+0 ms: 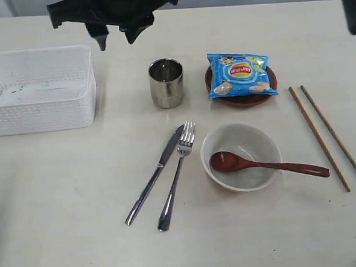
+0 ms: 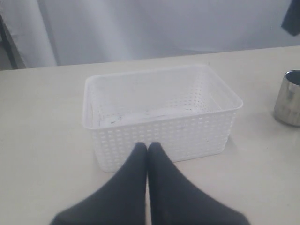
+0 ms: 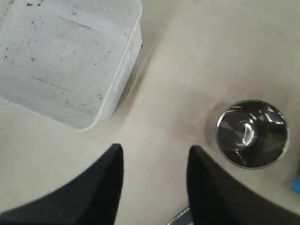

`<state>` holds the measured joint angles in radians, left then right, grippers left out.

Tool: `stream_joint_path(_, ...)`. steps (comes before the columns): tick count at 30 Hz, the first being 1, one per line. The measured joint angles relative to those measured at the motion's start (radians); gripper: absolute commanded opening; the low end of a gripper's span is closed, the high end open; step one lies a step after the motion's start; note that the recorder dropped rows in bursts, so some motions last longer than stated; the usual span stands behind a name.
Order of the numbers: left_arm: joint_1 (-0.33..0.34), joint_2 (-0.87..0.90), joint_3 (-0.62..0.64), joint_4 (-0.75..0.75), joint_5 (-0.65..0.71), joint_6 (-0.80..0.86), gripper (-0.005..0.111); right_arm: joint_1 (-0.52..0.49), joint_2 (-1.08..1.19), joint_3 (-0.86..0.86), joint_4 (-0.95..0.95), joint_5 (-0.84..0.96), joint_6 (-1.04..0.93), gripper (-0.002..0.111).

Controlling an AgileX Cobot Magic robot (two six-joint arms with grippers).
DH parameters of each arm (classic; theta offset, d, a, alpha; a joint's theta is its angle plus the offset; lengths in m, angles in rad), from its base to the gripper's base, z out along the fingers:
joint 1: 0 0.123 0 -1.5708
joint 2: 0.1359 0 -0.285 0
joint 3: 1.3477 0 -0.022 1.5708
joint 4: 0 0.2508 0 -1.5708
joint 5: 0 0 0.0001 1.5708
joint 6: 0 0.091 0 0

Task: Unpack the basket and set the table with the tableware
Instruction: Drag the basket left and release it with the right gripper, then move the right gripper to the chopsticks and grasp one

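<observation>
The white basket [image 1: 41,114] stands empty at the left of the table [image 1: 61,207]. Laid out on the table are a steel cup [image 1: 166,83], a knife [image 1: 153,177], a fork [image 1: 178,182], a cream bowl [image 1: 251,144] with a red-brown spoon [image 1: 264,164] in it, a brown plate [image 1: 245,100] and two chopsticks [image 1: 320,140]. My right gripper [image 1: 118,37] hangs open and empty, high between the basket [image 3: 112,93] and the cup [image 3: 251,133]. My left gripper [image 2: 148,145] is shut on nothing, well back from the basket's [image 2: 164,136] near wall.
A blue chip bag [image 1: 241,75] lies on the brown plate. A dark piece of an arm [image 1: 355,7] shows at the top right corner. The knife's tip peeks in by the right fingers. The left gripper is outside the exterior view.
</observation>
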<state>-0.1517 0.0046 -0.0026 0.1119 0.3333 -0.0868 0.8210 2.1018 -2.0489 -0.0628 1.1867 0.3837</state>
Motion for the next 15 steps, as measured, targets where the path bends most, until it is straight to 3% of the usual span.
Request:
stream_joint_path(5,0.000,0.000,0.000,0.000,0.000,0.000,0.000,0.000,-0.084,0.033,-0.005,0.020,-0.032,-0.001)
stream_joint_path(15,0.000,0.000,0.000,0.000,0.000,0.000,0.000,-0.030,-0.405,0.389,-0.104,0.025,-0.029,0.000)
